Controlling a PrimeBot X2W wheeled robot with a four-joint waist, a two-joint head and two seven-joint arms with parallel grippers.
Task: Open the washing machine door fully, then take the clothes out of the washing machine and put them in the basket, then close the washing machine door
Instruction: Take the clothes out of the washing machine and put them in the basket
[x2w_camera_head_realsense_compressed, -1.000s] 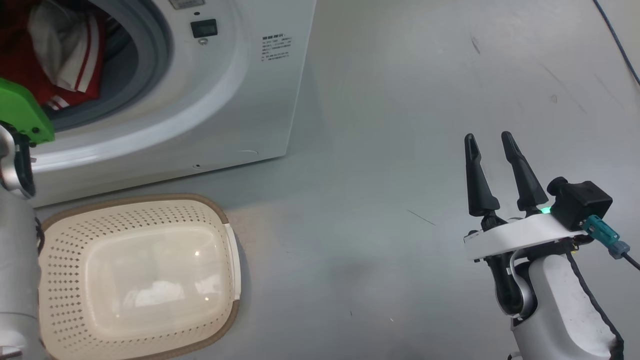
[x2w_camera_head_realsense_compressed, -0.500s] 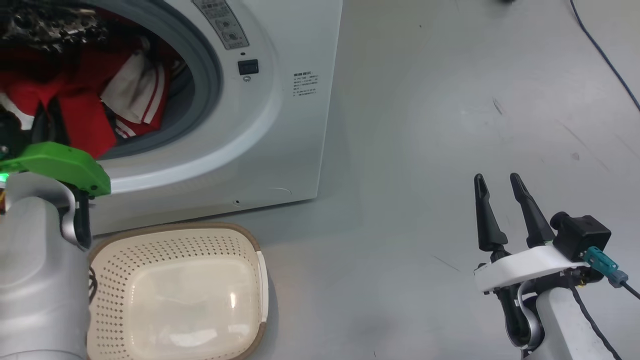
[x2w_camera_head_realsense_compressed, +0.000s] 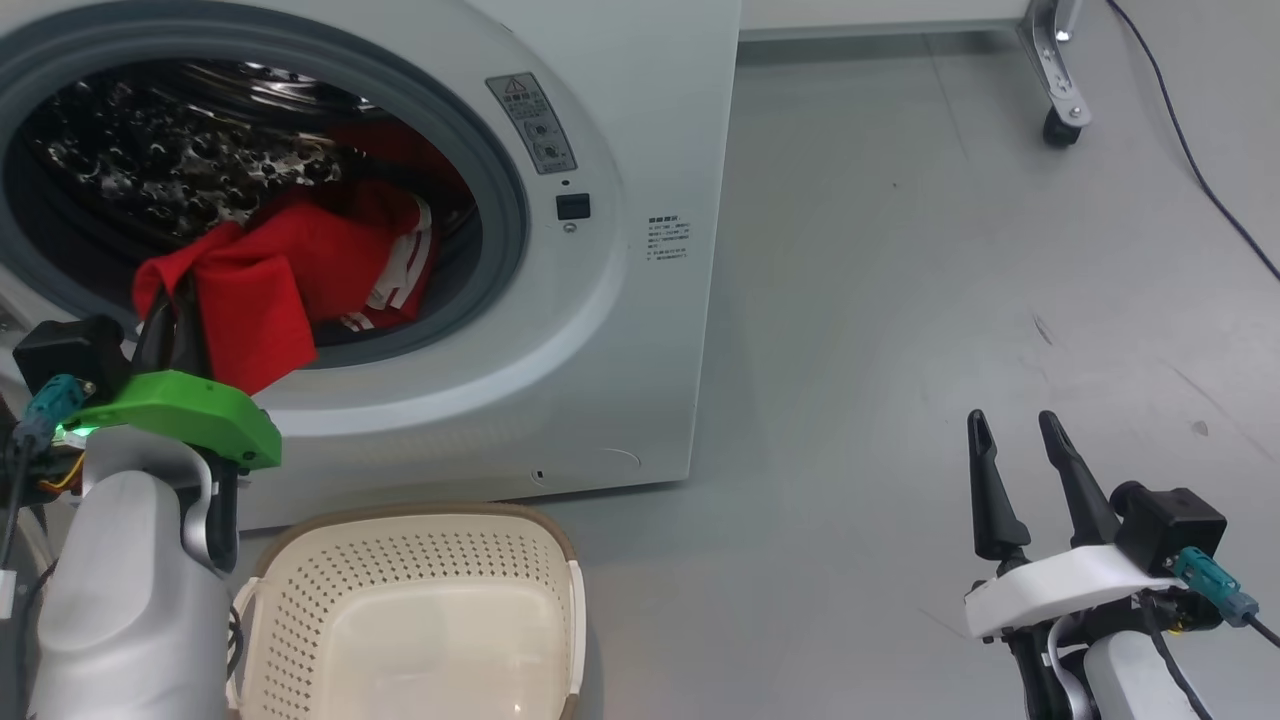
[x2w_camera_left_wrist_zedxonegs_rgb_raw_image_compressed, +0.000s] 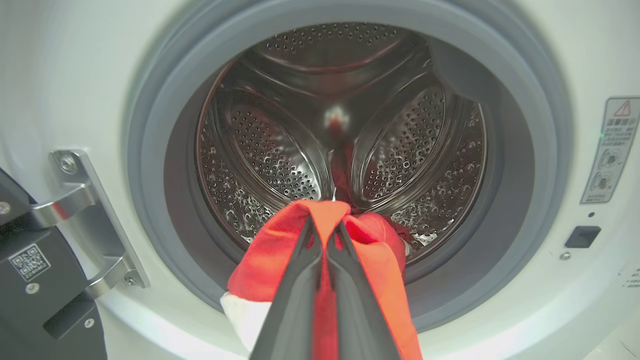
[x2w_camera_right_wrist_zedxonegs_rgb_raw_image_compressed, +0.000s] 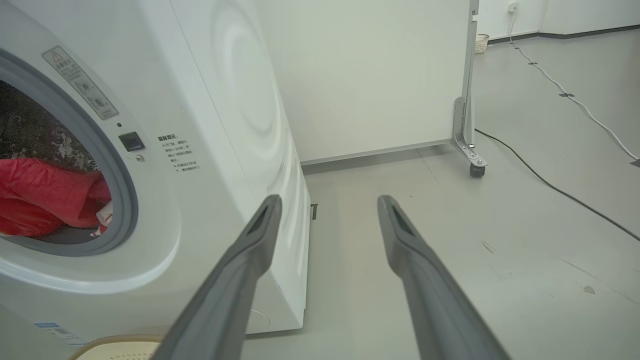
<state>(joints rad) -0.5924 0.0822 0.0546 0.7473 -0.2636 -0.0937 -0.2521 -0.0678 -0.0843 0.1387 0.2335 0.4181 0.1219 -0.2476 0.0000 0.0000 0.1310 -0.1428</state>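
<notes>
Red cloth is pinched between the left fingers (x2w_camera_left_wrist_zedxonegs_rgb_raw_image_compressed: 326, 227), which are closed tight on a fold of the clothes (x2w_camera_head_realsense_compressed: 290, 270) at the mouth of the washing machine (x2w_camera_head_realsense_compressed: 620, 330). In the head view this grip sits at about 9 o'clock. The red fold is draped over the dark tips and hangs across the lower lip of the grey rubber ring (x2w_camera_head_realsense_compressed: 505, 230). The other clothes, red with white stripes, lie inside the steel drum (x2w_camera_left_wrist_zedxonegs_rgb_raw_image_compressed: 270, 160) toward 10 o'clock. In the left wrist view the held fold rises from 6 o'clock, with a white panel showing under it toward 7 o'clock and the dimpled drum wall behind. The door (x2w_camera_left_wrist_zedxonegs_rgb_raw_image_compressed: 35, 280) is swung open, and its dark inner side and metal hinge (x2w_camera_left_wrist_zedxonegs_rgb_raw_image_compressed: 75, 200) show at 8 o'clock of that view. The basket (x2w_camera_head_realsense_compressed: 420, 512) stands on the floor (x2w_camera_head_realsense_compressed: 900, 300) just in front of the machine, at 7 o'clock of the head view beside the left arm, its cream bottom showing. The right fingers (x2w_camera_head_realsense_compressed: 1012, 420) are at 4 o'clock, well apart from the machine, spread open above the floor and gripping nothing. In the right wrist view they point past the machine's front corner. A dark cable (x2w_camera_head_realsense_compressed: 1190, 160) crosses the floor at 2 o'clock of the head view, near a castor (x2w_camera_head_realsense_compressed: 1055, 128) at 1 o'clock.
</notes>
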